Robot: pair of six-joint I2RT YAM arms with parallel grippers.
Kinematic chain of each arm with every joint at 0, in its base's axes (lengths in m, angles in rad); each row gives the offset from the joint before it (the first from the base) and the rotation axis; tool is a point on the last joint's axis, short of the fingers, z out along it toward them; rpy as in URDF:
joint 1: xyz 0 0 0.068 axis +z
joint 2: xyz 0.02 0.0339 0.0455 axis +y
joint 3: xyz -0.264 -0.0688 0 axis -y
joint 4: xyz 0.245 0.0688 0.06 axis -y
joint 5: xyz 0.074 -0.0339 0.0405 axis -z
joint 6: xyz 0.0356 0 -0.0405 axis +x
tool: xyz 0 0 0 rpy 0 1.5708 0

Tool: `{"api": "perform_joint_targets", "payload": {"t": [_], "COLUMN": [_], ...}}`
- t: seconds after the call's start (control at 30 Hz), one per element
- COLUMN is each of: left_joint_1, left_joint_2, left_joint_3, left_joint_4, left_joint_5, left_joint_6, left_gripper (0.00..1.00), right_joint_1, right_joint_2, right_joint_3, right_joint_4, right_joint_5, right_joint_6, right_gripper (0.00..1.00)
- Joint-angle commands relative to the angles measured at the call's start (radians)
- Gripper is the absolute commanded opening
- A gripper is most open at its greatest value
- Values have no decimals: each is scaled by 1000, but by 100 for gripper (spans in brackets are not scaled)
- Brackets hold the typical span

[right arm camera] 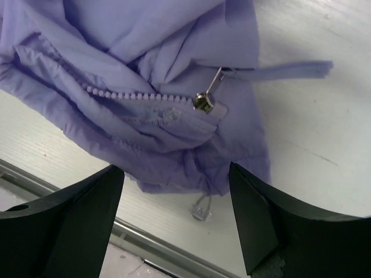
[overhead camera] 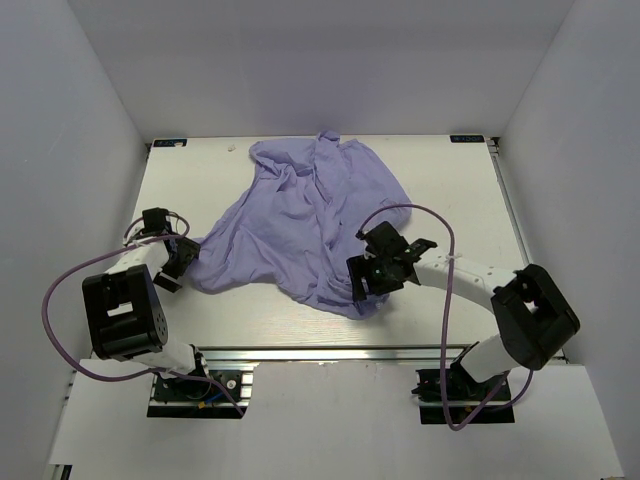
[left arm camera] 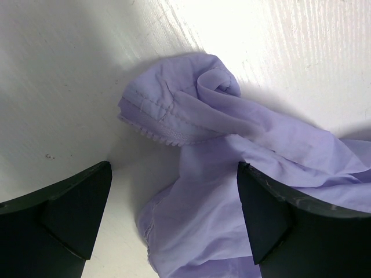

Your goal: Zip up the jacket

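Observation:
The lavender jacket (overhead camera: 305, 215) lies crumpled on the white table, spread from the back middle toward the front. My left gripper (overhead camera: 182, 262) is open at its left edge, with a jacket edge with zipper teeth lying between and ahead of the fingers. My right gripper (overhead camera: 368, 283) is open over the jacket's front right corner. In the right wrist view the zipper teeth (right arm camera: 127, 95) run to a metal slider (right arm camera: 203, 102) with its pull tab, ahead of the open jaws. A clear cord stopper (right arm camera: 200, 207) hangs from the hem (right arm camera: 174, 179).
The table's near edge has an aluminium rail (overhead camera: 330, 355), which also shows in the right wrist view (right arm camera: 52, 182). White walls close in the left, back and right sides. A purple cable (overhead camera: 410, 212) arcs over the right arm.

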Motion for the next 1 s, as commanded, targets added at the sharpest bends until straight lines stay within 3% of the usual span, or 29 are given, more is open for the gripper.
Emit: {"api": "perform_joint_targets", "payload": {"t": [0.0,0.07,0.13,0.2,0.33,0.47,0.5,0.63,0.73,0.83,0.87,0.97], "left_joint_1": [4,3,4,4,4,4,4,4,4,3,3,3], "left_joint_2": [-1,-4,-16,-31,-57,-77,-85,-97,-109,-123,-129,-143], "left_joint_3": [10,13,13,13,8,-2,-7,-30,-32,-28,-25,-21], "left_joint_4": [14,7,3,0,1,15,18,27,15,0,-8,-16], "left_joint_5": [22,25,27,31,50,82,94,112,105,94,96,99], "left_joint_6": [7,7,9,9,9,7,7,7,7,9,10,15], "left_gripper": [98,98,98,98,98,98,98,98,98,98,98,98], "right_joint_1": [4,4,2,4,2,28,83,299,427,563,615,687], "right_joint_2": [32,58,71,66,-32,-159,-181,-193,-121,-42,-18,43], "right_joint_3": [1,3,7,4,-22,-52,-59,-42,-10,6,15,50], "right_joint_4": [92,113,116,121,135,193,202,189,172,188,193,193], "right_joint_5": [-30,-42,-45,-53,-76,-123,-108,173,205,286,295,330], "right_joint_6": [-7,-10,-8,-5,-34,-163,-203,-289,-258,-232,-226,-206], "right_gripper": [77,73,39,18,0,0,0,10,13,23,35,57]}}
